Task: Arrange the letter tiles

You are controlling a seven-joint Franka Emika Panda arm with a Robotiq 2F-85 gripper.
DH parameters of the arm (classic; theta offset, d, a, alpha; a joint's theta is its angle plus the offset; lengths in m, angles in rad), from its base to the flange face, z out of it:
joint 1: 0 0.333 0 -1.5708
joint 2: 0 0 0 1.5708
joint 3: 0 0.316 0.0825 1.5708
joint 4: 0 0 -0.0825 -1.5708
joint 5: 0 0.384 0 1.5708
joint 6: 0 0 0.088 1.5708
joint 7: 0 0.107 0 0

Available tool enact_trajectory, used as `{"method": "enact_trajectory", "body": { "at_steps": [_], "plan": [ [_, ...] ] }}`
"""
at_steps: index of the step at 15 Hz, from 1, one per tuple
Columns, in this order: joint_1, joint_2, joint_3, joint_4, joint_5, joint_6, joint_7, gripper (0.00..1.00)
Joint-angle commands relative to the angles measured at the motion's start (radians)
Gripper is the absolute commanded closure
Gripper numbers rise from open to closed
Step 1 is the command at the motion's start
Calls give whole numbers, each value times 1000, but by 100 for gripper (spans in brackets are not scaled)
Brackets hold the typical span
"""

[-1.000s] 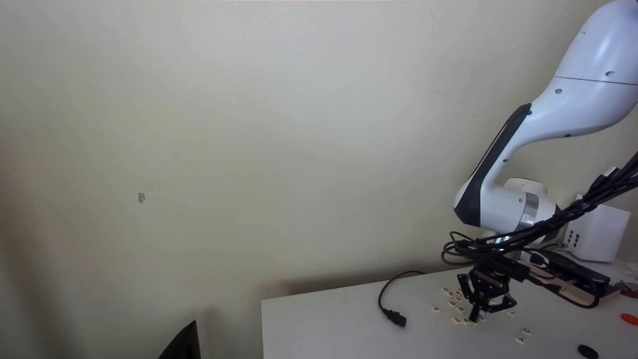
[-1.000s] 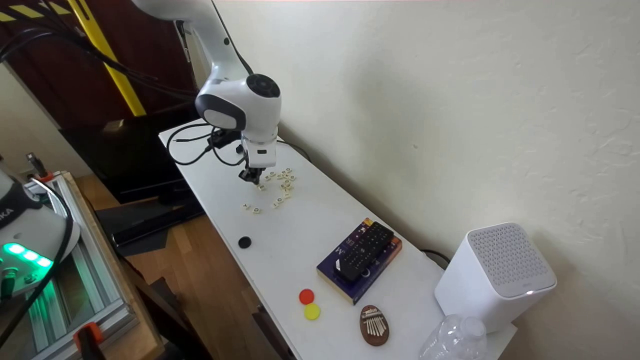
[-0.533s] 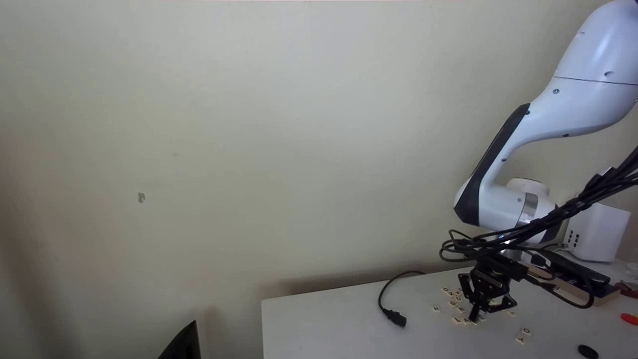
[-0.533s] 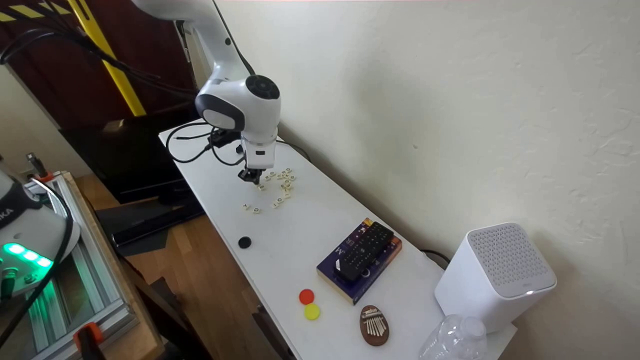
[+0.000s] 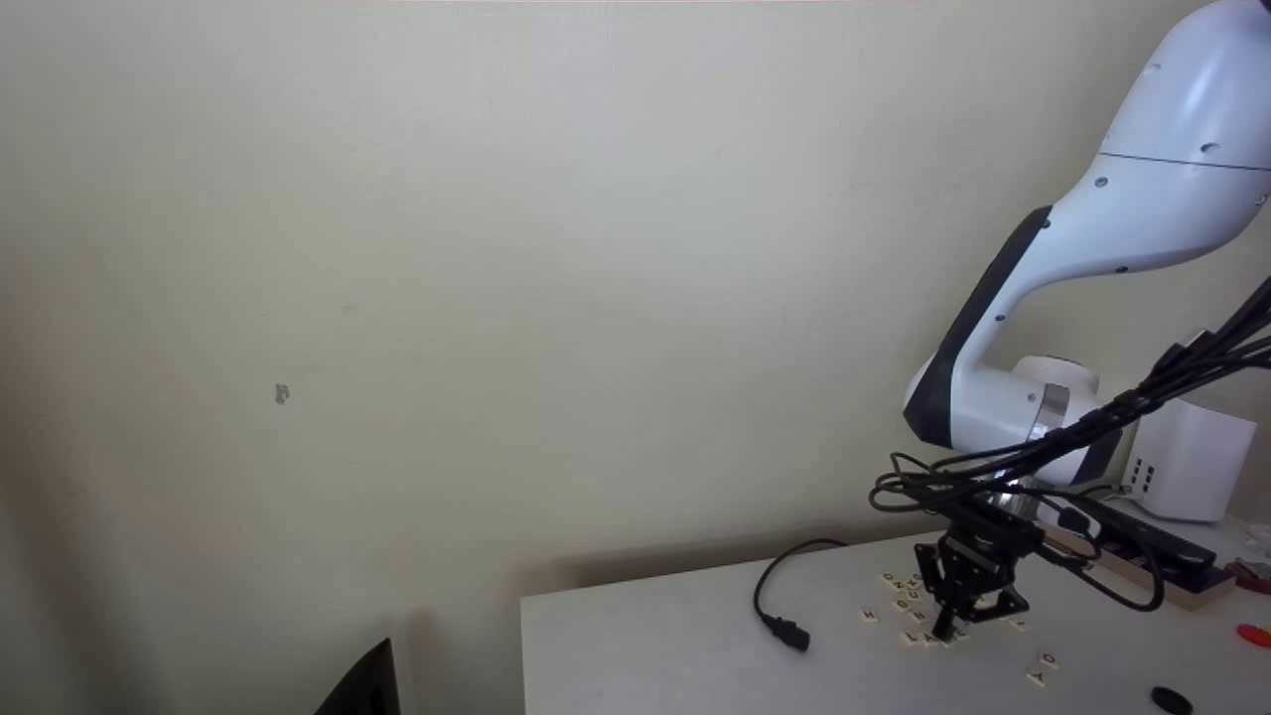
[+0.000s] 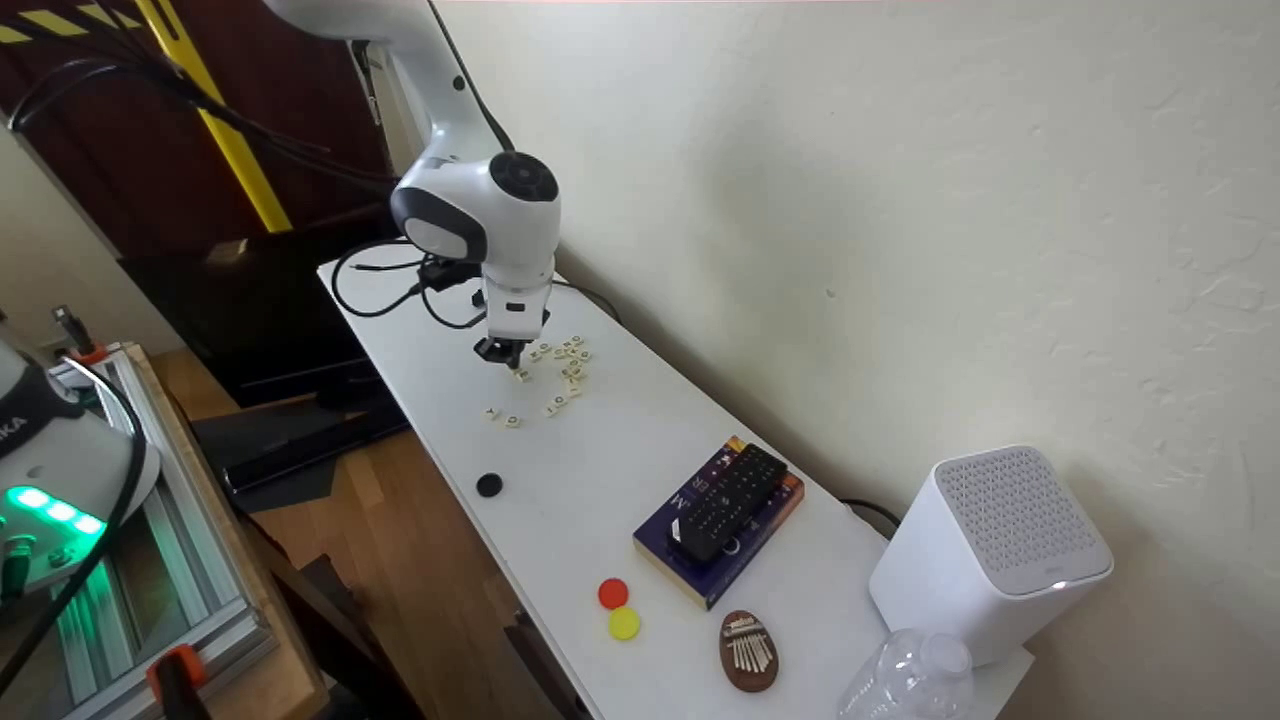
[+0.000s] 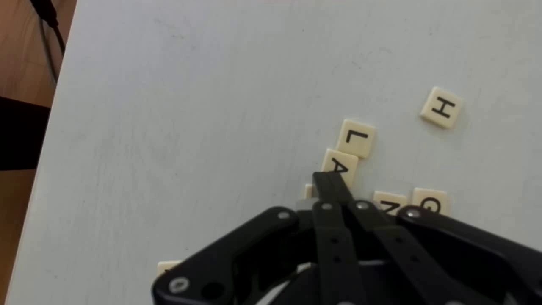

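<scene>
1. Black, two-fingered gripper (image 7: 327, 179): jaws together, nothing visibly held.
2. Pale tan, square, plastic-looking letter tile A (image 7: 343, 162): at the gripper's tip, contact unclear; tile L (image 7: 356, 139): just beyond, adjoining A.
3. Probable step: aligning A with L; next, a light, low push.

In the wrist view, free to pass on the left over bare white table (image 7: 169, 148). Crowded at the gripper (image 7: 332, 186) by tile A (image 7: 340, 162), just beyond by tile L (image 7: 356, 139); passable farther right, between tile L and tile H (image 7: 441, 107). Hemmed in near right by tile N (image 7: 390, 201) and tile G (image 7: 430, 197). In an exterior view, hindered on the left by the black cable (image 5: 789, 634), above by the cable bundle (image 5: 1092, 425). In an exterior view, roomy between letter tiles (image 6: 560, 401) and book (image 6: 665, 548), past a black disc (image 6: 489, 485) at left; obstructed nearer by the white box (image 6: 930, 580).
</scene>
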Motion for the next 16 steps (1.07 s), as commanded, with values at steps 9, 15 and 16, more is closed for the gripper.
{"method": "enact_trajectory", "body": {
  "at_steps": [9, 15, 16],
  "plan": [
    [58, 54, -43, 53, 53, -17, 85, 100],
    [52, 37, -39, 46, 62, -16, 81, 100],
    [52, 31, -39, 43, 64, -11, 78, 100]
  ]
}}
